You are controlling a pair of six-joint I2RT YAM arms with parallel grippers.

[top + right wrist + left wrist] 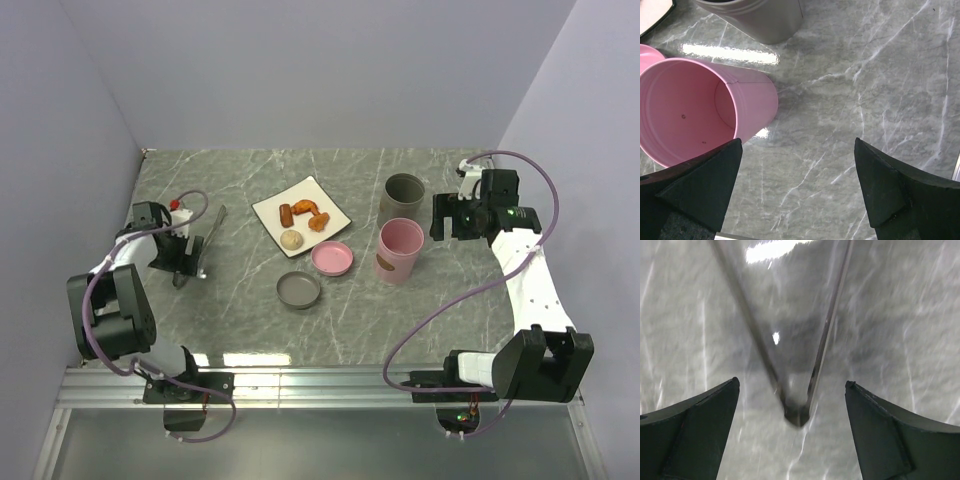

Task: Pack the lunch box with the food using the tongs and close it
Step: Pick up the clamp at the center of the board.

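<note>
The silvery tongs (pixel 212 232) lie flat on the marble table at the left. In the left wrist view their joined end (pixel 797 414) sits between my fingers, with both arms running away from me. My left gripper (pixel 186 266) (pixel 792 385) is open and straddles that end without touching it. The food lies on a white plate (pixel 330 205): a brown sausage (pixel 287 213), a curved orange-brown piece (pixel 311 209), a nugget (pixel 318 224) and a beige ball (pixel 291 239). The lunch box's pink container (pixel 400 250) (pixel 700 110) and grey container (pixel 404 198) (pixel 760 17) stand open. Just right of them, my right gripper (pixel 441 221) (pixel 798 142) is open and holds nothing.
A pink lid (pixel 332 258) and a grey lid (pixel 299 290) lie on the table in front of the plate. Walls close in the table on the left, back and right. A metal rail (pixel 320 380) runs along the near edge by the arm bases.
</note>
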